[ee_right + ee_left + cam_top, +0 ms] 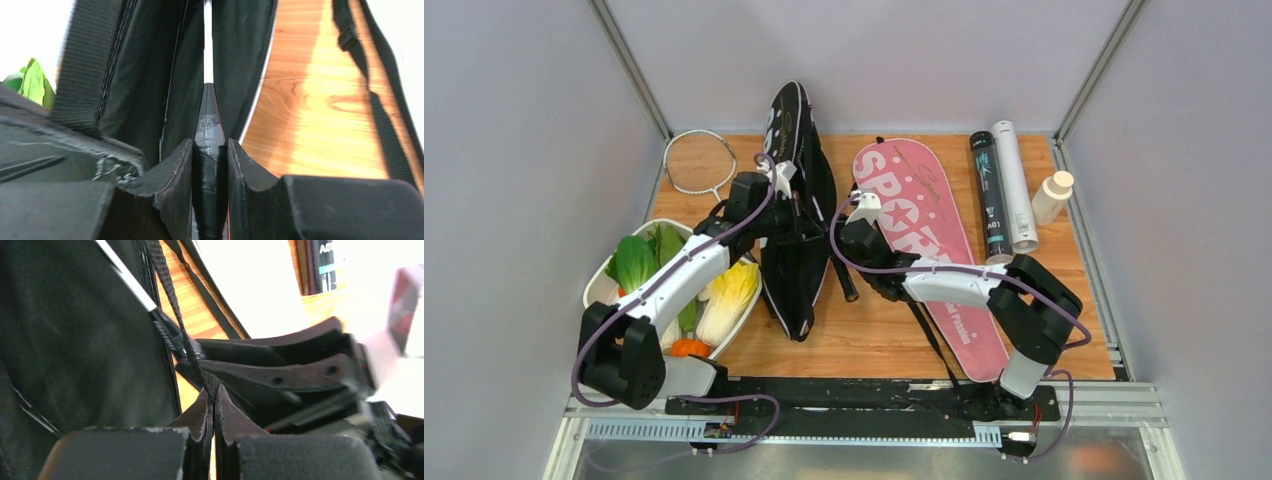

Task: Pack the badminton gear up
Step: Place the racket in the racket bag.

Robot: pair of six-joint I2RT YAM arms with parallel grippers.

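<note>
On the wooden table (pixel 874 345): the badminton gear lies spread across the board, bags at the centre, tubes at the right.
Pink "SPORT" racket bag (pixel 929 235): flat, just right of centre, its black strap trailing toward the near edge; not being handled.
Black fabric racket bag (pixel 796 215): stands partly raised left of centre, its mouth gaping toward the arms.
Silver thin-framed racket (pixel 700 162): loose at the far left corner, not yet packed.
Black tube (pixel 990 196) and white tube (pixel 1014 186): side by side at the far right, untouched.
Racket handle, black-wrapped (pixel 209 170): clamped between the right gripper (pixel 210 150) fingers, its shaft running straight into the black bag's opening.
Left gripper (pixel 213 400): jaws pinched tight on a thin woven black strap (pixel 172 295) of the black bag, holding the bag up.
Step, as I judge: sliding a racket into the black bag.
Next move calls for: pushing the handle further along the bag's length while the left grip keeps the mouth open.
</note>
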